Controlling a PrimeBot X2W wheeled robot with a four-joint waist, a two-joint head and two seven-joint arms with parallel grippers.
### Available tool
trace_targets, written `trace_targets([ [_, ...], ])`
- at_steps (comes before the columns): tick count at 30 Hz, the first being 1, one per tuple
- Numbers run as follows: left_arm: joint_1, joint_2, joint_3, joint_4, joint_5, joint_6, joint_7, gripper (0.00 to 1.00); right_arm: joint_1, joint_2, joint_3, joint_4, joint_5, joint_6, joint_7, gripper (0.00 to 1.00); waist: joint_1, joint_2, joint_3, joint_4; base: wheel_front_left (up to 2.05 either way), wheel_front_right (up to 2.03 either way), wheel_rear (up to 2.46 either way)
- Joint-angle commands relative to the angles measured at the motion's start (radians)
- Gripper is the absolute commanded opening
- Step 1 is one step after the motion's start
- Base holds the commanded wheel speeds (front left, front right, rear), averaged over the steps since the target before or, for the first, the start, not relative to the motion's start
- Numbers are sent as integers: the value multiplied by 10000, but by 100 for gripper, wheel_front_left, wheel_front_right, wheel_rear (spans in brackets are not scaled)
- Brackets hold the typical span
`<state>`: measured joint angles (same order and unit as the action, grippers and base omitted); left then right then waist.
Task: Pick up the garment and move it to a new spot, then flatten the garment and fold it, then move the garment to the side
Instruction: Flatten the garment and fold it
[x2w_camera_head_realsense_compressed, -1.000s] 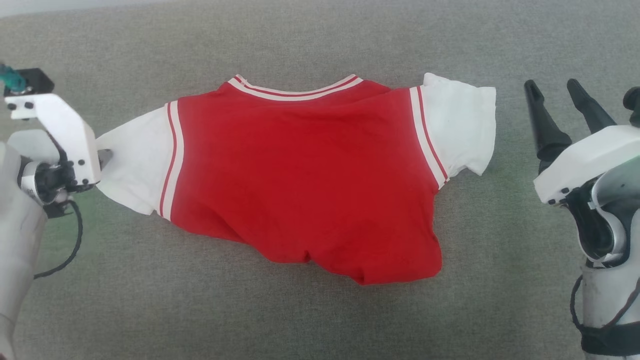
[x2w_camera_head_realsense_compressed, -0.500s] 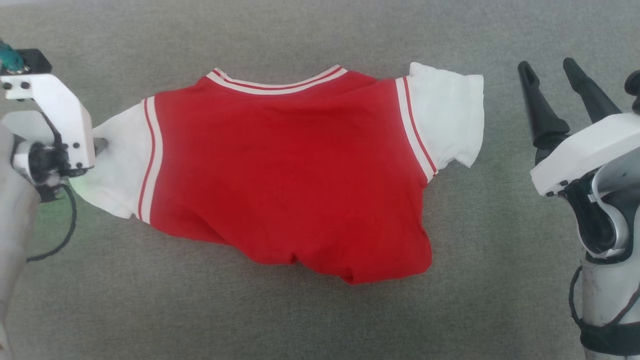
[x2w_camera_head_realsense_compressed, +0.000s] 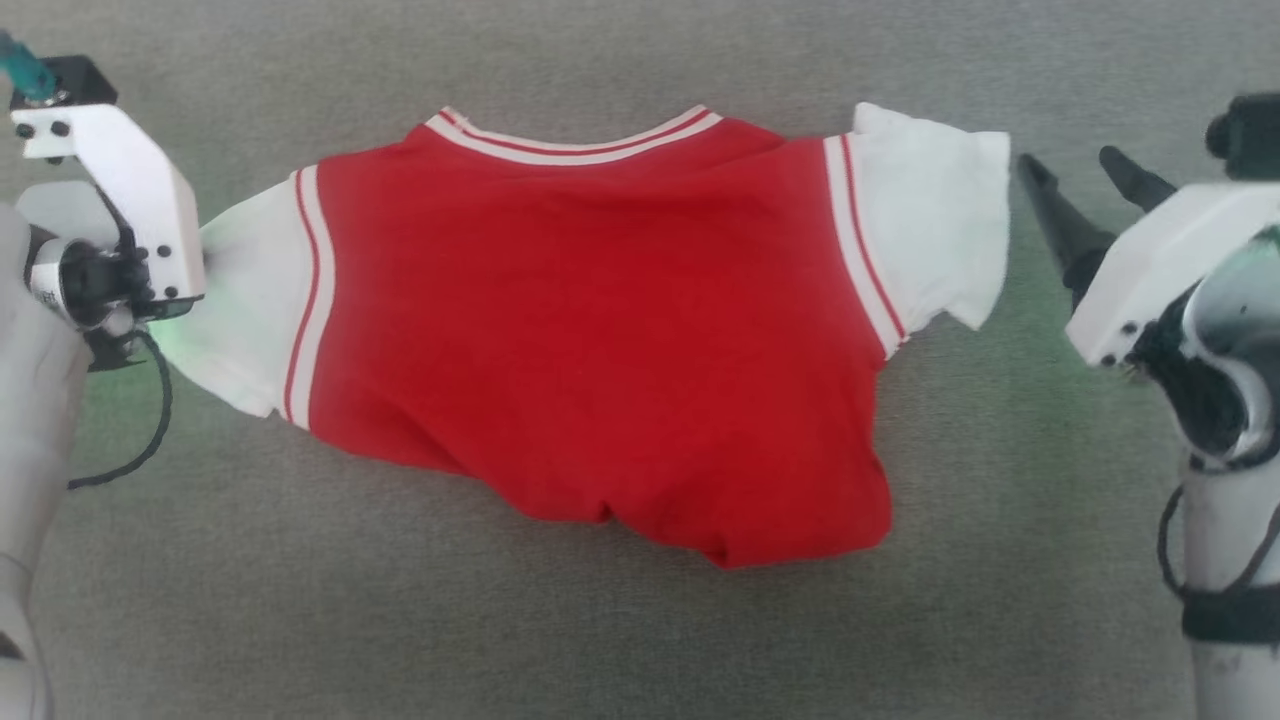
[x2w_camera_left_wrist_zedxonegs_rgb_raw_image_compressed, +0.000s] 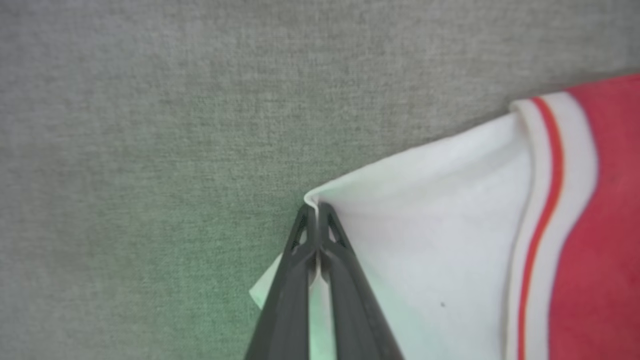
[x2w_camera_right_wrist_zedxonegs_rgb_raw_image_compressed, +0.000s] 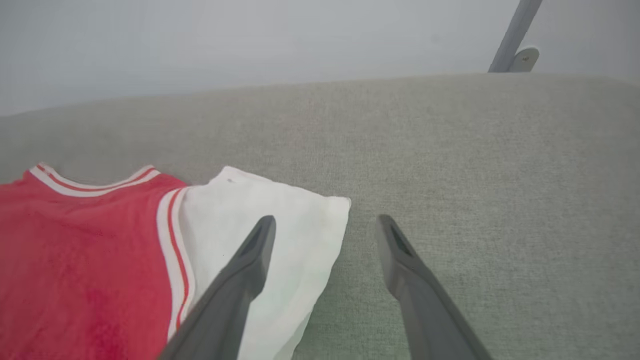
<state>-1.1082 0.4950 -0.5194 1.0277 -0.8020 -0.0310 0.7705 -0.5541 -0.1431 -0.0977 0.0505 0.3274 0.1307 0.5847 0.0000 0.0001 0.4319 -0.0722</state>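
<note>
Red garment (x2w_camera_head_realsense_compressed: 600, 330): left claw (x2w_camera_left_wrist_zedxonegs_rgb_raw_image_compressed: 313, 212) clamped on 1 sleeve (x2w_camera_left_wrist_zedxonegs_rgb_raw_image_compressed: 425, 240), right claw (x2w_camera_right_wrist_zedxonegs_rgb_raw_image_compressed: 325, 221) spread wide beside the other.

Soft matt cloth garment (x2w_camera_head_realsense_compressed: 600, 330)

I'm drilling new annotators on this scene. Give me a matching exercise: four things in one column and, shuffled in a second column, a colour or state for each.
Column 1
1. left gripper
2. right gripper
3. garment
4. surface

Column 2
a. grey
b. open, beside a sleeve
c. red with white sleeves
d. shut on a sleeve corner

Pairs: 1-d; 2-b; 3-c; 4-a
</note>
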Motion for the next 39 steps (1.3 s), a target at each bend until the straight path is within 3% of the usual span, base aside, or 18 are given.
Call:
trace_targets([
  [1,343,-342,-193,235,43,-2,-115,0,-454,-79,-27,475,216,4,336,100,0,-1,139,212,0,0,0],
  [11,-224,-772,-330,252,103,-214,-445,0,-1951,-949,523,3137,104,1,2259,100,0,-1,621,934,0,0,0],
  [15,-308,-1004,-341,370,24,-308,-640,0,-2229,-879,863,4327,260,2,3128,100,0,-1,769,1148,0,0,0],
  [17,-315,-1092,-316,452,-31,-358,-786,0,-2341,-930,1111,4696,424,4,3384,0,0,-1,794,1218,0,0,0],
  [26,-671,-1040,-84,780,-249,-407,-1344,0,-3311,-1357,1229,4969,688,2,2504,0,0,-1,160,1303,0,0,0],
  [39,-2078,-497,-137,93,215,-388,-2378,0,-4393,-1254,1567,4489,957,2,1140,0,0,-1,-2408,905,0,0,0],
])
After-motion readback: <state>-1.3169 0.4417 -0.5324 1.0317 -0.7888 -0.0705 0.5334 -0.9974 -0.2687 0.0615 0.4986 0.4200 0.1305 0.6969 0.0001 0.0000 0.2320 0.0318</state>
